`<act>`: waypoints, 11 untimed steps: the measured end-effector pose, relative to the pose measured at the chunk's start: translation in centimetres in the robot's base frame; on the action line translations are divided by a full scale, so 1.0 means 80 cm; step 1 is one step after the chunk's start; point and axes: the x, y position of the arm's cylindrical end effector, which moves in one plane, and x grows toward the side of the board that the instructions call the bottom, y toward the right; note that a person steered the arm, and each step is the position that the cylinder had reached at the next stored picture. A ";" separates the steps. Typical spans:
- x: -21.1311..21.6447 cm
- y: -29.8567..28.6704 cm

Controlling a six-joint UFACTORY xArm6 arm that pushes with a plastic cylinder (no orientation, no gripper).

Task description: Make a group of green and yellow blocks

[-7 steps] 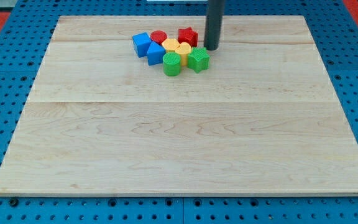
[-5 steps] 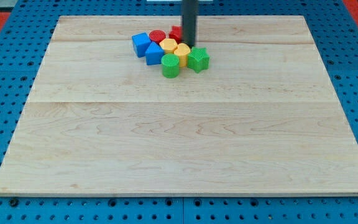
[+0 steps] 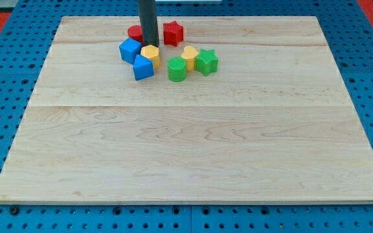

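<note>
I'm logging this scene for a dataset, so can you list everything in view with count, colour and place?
Board: 1, pale wood, fills most of the view.
Pegboard: 1, blue, around the board.
Red blocks: 2, a round one and a star, view's top.
Blue blocks: 2, one left of the other.
Yellow blocks: 2, one beside the blues, one between the greens.
Green blocks: 2, cylinder, star.
My tip: 1, dark rod's end, at the left yellow block.

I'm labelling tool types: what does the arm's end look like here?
Only a straight rod shows: dark grey, smooth and round, with no cables or markings visible. It comes in from the view's top, so the arm is out of frame. My tip is plain and blunt.
</note>
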 end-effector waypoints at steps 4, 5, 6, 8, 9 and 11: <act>0.033 -0.059; 0.031 -0.005; 0.047 0.026; 0.087 0.003; 0.087 0.037; 0.156 0.044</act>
